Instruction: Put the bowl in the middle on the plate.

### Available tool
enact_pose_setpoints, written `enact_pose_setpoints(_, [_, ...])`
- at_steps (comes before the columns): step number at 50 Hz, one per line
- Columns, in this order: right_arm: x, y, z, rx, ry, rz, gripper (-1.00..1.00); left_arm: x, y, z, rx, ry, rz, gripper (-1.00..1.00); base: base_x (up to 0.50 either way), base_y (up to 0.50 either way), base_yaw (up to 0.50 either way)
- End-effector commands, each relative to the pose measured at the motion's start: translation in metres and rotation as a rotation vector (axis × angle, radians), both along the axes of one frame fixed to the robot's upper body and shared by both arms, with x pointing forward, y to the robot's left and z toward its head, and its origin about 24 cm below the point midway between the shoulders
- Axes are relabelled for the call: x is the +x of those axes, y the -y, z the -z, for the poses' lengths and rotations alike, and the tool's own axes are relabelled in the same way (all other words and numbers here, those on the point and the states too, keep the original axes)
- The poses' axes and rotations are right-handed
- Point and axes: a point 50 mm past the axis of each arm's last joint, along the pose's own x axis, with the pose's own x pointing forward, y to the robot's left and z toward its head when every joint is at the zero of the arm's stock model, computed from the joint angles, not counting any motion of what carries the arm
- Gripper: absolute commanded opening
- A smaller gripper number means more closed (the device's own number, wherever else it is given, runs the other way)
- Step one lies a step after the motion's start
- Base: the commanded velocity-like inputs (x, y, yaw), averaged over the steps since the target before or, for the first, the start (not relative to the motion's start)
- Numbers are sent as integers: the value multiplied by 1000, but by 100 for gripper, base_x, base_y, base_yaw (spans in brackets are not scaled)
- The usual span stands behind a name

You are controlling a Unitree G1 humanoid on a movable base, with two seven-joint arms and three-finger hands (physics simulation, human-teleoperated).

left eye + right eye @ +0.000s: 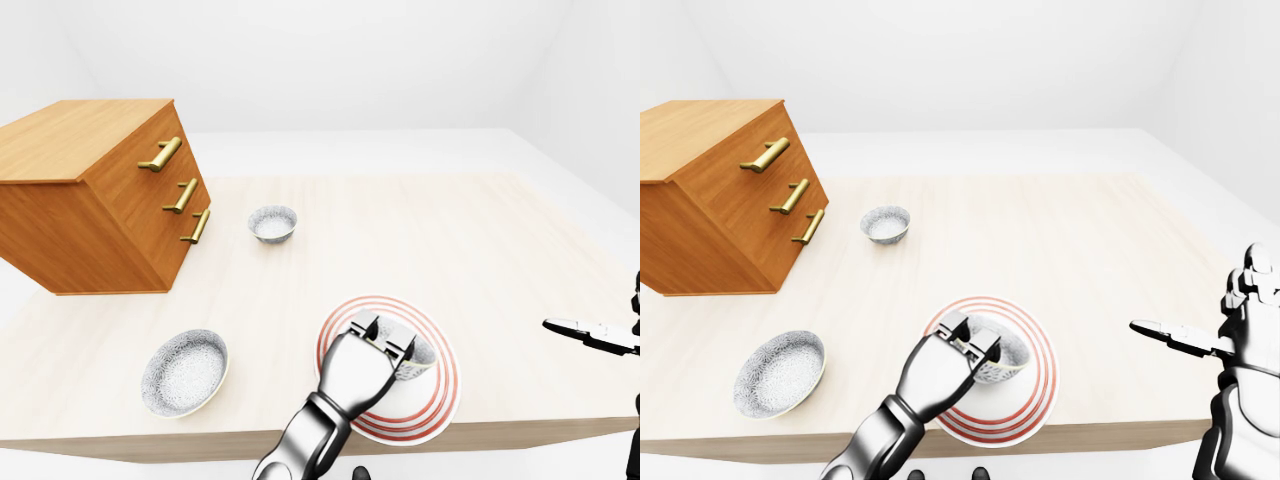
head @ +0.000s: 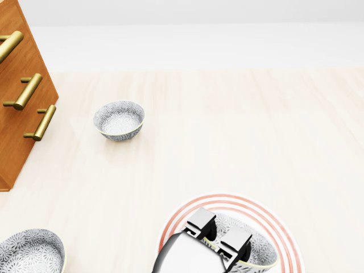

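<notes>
A grey patterned bowl (image 1: 1004, 362) sits over the white plate with red rings (image 1: 1038, 396), near the table's bottom edge in the right-eye view. My left hand (image 1: 967, 345) reaches in from below. Its fingers (image 2: 235, 239) hook over the bowl's near-left rim, shut on it. I cannot tell whether the bowl rests on the plate or hangs just above it. The hand hides the bowl's left side. My right hand (image 1: 1198, 340) hovers over the table's right part, fingers spread and holding nothing.
A smaller patterned bowl (image 1: 272, 222) stands higher up the table next to the wooden drawer chest (image 1: 100, 190) with brass handles. A wider patterned bowl (image 1: 184, 372) lies at the lower left, near the table's edge (image 1: 200, 440).
</notes>
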Motion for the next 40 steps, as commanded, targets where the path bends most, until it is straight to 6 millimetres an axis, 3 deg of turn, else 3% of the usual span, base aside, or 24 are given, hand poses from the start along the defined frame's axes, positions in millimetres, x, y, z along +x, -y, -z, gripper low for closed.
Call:
enact_pose_setpoints(1, [-1,-1,-6,-17,16,-5,100,-2,2,-4,30,33,10,-100,0,0,0])
enact_pose_setpoints(22, [-1,-2,-4,-15,12,-6,100,-4,4,0,41,6,19,-100,0,0,0])
enact_pose_setpoints(23, [-1,-1,-2,-9,7,-5,100,0,1,6,41,15,4,30,0,0,0])
enact_pose_setpoints(24, [-1,-1,-2,-8,5,-4,100,1,1,7,46,10,0,100,0,0,0])
enact_pose_setpoints(40, [0,0,0,-2,-1,-1,100,2,0,6,53,10,-9,100,0,0,0])
